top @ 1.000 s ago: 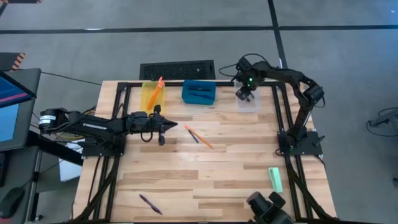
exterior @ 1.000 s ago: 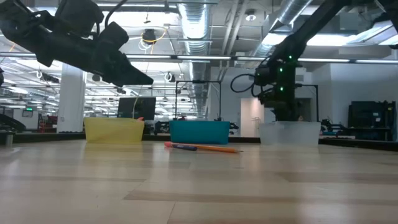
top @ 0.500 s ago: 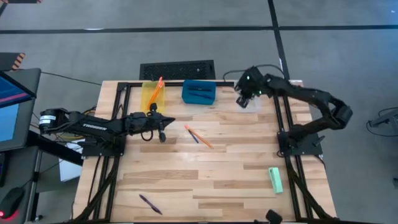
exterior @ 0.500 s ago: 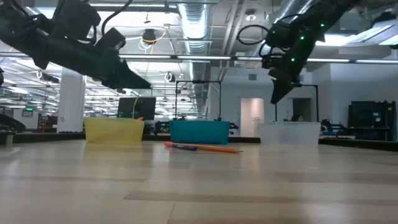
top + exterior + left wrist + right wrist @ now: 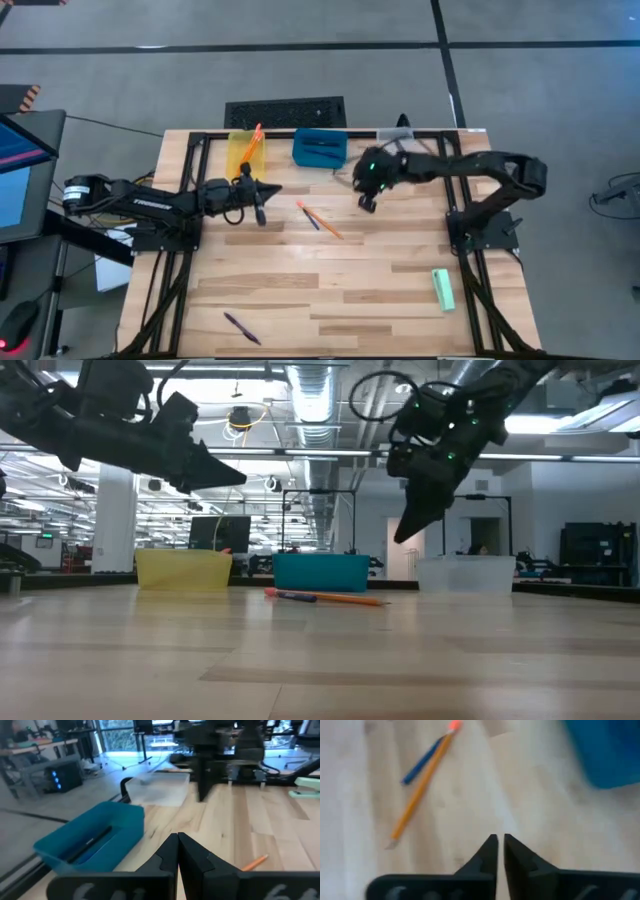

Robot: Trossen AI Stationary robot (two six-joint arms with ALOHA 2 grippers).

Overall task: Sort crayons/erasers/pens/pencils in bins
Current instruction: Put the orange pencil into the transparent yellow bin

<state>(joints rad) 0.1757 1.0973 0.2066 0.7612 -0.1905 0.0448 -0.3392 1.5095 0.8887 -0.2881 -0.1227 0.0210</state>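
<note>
From my remote seat I see the right pincer (image 5: 366, 203) hanging above the pale wooden worktop (image 5: 340, 290), its fingers nearly pressed together and empty, just right of a long thin orange pencil (image 5: 322, 223) lying crossed with a short dark blue pen (image 5: 312, 220) at mid-worktop. The left pincer (image 5: 262, 213), pressed together and empty, hovers to their left. At the far edge stand the translucent yellow bin (image 5: 244, 152), the solid blue bin (image 5: 320, 148) and the clear bin (image 5: 466, 573). I judge the main risk is that, with the two sticks touching, a descent onto the pencil drags or pinches the pen too, landing it in the wrong bin. Both arms converging there could also collide. A mint-green stapler (image 5: 443, 289) and a purplish pen (image 5: 241, 328) wait on the near side.
</note>
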